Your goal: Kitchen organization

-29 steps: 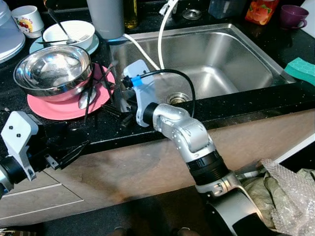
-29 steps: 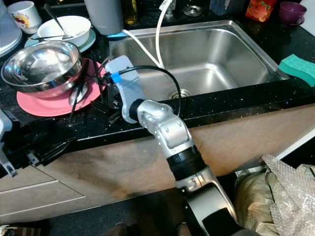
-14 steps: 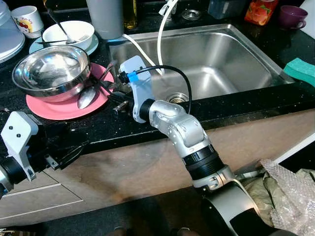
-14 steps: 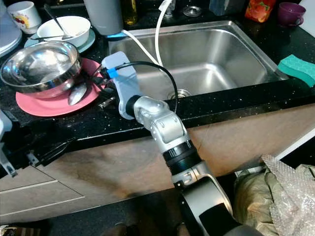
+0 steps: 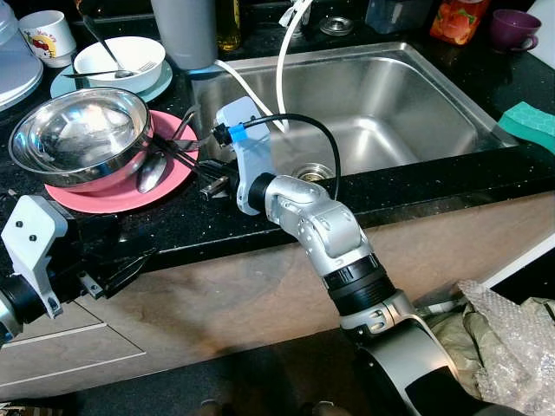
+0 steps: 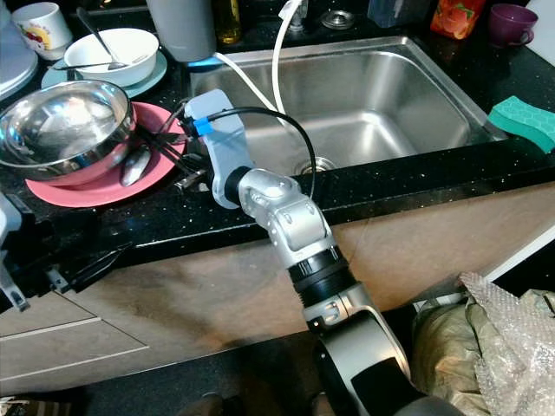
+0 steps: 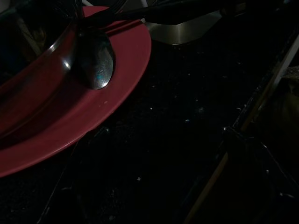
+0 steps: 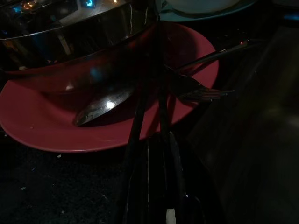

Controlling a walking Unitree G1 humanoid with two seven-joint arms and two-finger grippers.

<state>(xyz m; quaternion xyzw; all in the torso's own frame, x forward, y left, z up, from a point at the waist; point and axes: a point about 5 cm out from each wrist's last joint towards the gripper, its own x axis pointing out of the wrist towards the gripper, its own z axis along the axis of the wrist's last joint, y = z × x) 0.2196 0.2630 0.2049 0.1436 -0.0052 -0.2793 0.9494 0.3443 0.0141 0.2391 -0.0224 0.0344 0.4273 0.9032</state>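
A steel bowl (image 5: 78,130) sits tilted on a pink plate (image 5: 113,186) on the black counter, left of the sink. A spoon (image 8: 103,107) lies on the plate under the bowl's side, and a fork (image 8: 201,91) rests across the plate's edge. My right gripper (image 5: 160,143) reaches over the plate. Its two fingers (image 8: 140,102) seem shut on thin black chopsticks, which run up to the bowl. My left gripper (image 5: 130,264) hangs open at the counter's front edge, level with the plate (image 7: 107,93).
The steel sink (image 5: 408,87) lies to the right with a white hose (image 5: 282,69) hanging into it. A white bowl with utensils (image 5: 121,56), a mug (image 5: 48,35) and a grey container (image 5: 186,30) stand behind. A green sponge (image 5: 529,121) lies far right.
My right gripper has barely moved. The bowl has slid left and tipped, now overhanging the plate's left side. My left arm has stayed still.
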